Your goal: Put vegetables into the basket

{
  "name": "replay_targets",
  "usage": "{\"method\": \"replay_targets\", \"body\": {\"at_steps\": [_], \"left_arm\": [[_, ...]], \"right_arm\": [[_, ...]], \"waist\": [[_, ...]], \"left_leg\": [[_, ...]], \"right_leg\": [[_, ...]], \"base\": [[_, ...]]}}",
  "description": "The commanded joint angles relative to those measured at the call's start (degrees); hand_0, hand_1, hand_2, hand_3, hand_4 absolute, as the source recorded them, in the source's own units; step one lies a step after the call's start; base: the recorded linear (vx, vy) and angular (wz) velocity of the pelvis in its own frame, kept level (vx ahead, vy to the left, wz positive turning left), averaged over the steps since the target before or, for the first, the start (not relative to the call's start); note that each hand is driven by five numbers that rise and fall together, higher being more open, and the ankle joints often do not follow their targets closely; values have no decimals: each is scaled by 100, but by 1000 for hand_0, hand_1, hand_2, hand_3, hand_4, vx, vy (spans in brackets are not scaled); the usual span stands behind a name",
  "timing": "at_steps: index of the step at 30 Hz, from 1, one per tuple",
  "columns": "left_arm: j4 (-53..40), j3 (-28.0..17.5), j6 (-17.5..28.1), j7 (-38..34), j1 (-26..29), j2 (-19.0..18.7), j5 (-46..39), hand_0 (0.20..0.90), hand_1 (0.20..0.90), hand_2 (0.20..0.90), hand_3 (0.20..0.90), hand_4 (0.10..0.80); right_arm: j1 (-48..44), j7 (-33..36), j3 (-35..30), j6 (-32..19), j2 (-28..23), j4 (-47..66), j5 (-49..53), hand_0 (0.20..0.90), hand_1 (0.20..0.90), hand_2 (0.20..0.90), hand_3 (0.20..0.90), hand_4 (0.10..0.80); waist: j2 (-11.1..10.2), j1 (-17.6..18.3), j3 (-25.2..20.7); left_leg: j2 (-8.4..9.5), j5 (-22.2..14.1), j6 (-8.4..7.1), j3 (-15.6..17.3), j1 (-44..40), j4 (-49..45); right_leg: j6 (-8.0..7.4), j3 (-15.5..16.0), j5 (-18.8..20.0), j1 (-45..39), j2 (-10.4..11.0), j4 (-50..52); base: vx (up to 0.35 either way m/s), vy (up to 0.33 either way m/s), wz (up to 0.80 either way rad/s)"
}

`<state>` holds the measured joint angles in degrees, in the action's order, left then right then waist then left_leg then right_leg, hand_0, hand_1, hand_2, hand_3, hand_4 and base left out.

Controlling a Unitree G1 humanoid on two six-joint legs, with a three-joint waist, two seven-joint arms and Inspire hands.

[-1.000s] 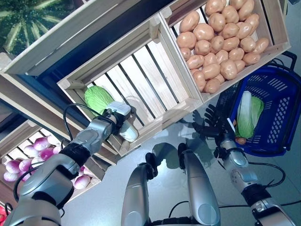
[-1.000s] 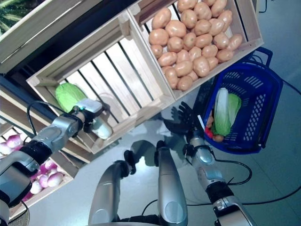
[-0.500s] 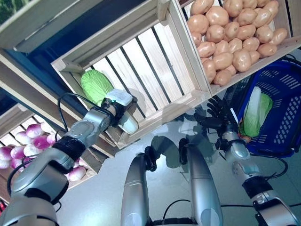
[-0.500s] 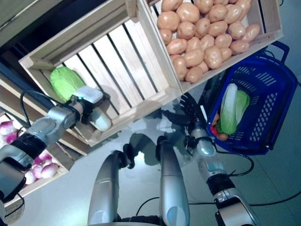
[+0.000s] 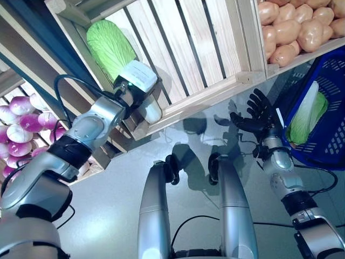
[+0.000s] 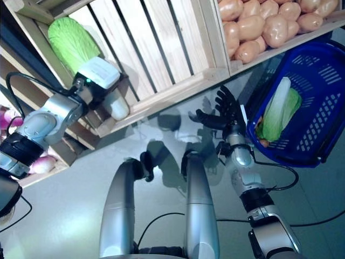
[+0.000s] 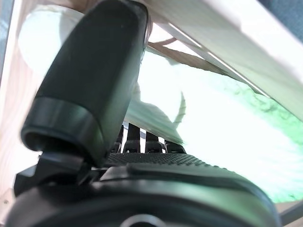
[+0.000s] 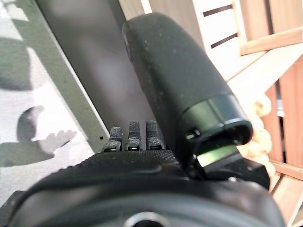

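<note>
Where the far left of the scene shows a low wooden box, purple and white onions (image 5: 19, 121) are piled inside it. Next to them, the left robot hand (image 5: 131, 97) reaches up into a big wooden crate (image 5: 183, 32) with a slatted bottom. A green cabbage (image 5: 110, 46) lies in the left corner of this crate, with its leafy end pointing up and its pale white stem end (image 5: 151, 110) down by the crate's front edge. The left robot hand is on the lower part of the cabbage, and in the left wrist view the thumb (image 7: 90, 94) lies over the pale leaves (image 7: 213, 127) while the fingers sit under them, but it is not gripping the cabbage. To the right of this crate is another wooden crate full of brown potatoes (image 5: 294, 29). Below the crates is the shiny grey floor (image 5: 108, 210). Further right, the right robot hand (image 5: 257, 116) is up in the air with its fingers spread wide, and it holds nothing. It is just beside the blue basket (image 5: 329, 86), which sits under the potato crate. Inside the basket lies a second cabbage (image 5: 307, 116), green and white, leaning along the basket's side. Something small and orange (image 6: 263, 142) sits by its lower end, too small to tell what it is.
</note>
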<state>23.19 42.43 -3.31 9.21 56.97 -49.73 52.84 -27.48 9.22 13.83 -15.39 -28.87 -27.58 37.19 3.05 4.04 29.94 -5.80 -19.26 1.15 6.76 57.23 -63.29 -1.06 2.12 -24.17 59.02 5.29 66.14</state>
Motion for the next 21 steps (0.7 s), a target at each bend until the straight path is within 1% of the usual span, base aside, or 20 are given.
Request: {"method": "replay_targets", "body": {"at_steps": [1, 2, 3, 4, 9, 16, 19, 21], "left_arm": [[1338, 416, -341, 839, -335, 75, 114, 900, 900, 900, 900, 800], [1383, 419, -364, 935, -326, 64, 109, 900, 900, 900, 900, 800], [1418, 443, -353, 1075, -285, 39, 24, 352, 352, 352, 352, 435], [1443, 447, -363, 1157, -265, 26, -4, 300, 300, 300, 300, 400], [1486, 448, -233, 1275, -242, -66, 105, 300, 300, 300, 300, 400], [1577, 461, -61, 1190, -267, -157, 185, 300, 300, 300, 300, 400], [1610, 463, -14, 1121, -279, -165, 230, 300, 300, 300, 300, 400], [1590, 446, 77, 897, -301, -184, 197, 300, 300, 300, 300, 400]], "right_arm": [[-119, 132, -417, -650, -49, 737, 310, 900, 900, 900, 900, 800], [-139, 144, -427, -640, -53, 744, 314, 900, 900, 900, 900, 800], [-160, 165, -420, -649, -42, 738, 311, 900, 900, 900, 900, 800], [-167, 174, -424, -648, -42, 739, 310, 900, 900, 900, 900, 800], [-201, 214, -460, -665, -80, 673, 358, 900, 900, 900, 900, 800], [-122, 246, -501, -732, -98, 606, 426, 900, 900, 900, 900, 800], [-111, 251, -504, -759, -96, 557, 479, 900, 900, 900, 900, 800], [-99, 233, -488, -784, -68, 503, 526, 900, 900, 900, 900, 800]], "waist": [[-167, 193, -15], [-164, 190, -15], [-164, 190, -15], [-166, 188, -15], [-149, 175, -15], [-163, 181, -15], [-169, 184, -15], [-179, 183, -15]], "left_leg": [[103, -501, 62, 108, -100, -111], [102, -500, 62, 105, -73, -129], [100, -500, 62, 100, -48, -145], [97, -500, 57, 98, -32, -154], [70, -501, 46, 107, -25, -186], [41, -527, 20, 110, -141, -213], [43, -511, 0, 117, -246, -150], [39, -477, -26, 128, -393, -47]], "right_leg": [[56, 368, 454, -206, 250, -254], [56, 370, 457, -176, 254, -232], [48, 374, 457, -146, 257, -204], [45, 384, 458, -132, 259, -197], [53, 420, 465, -132, 277, -197], [47, 443, 448, -254, 298, -194], [44, 444, 463, -359, 292, -258], [37, 458, 488, -508, 279, -359]], "base": [[-24, -24, -22], [-31, -33, -12], [-31, -35, -2], [-27, -30, 3], [-11, -8, 2], [-1, -5, -4], [0, 0, 0], [12, -11, -4]]}}
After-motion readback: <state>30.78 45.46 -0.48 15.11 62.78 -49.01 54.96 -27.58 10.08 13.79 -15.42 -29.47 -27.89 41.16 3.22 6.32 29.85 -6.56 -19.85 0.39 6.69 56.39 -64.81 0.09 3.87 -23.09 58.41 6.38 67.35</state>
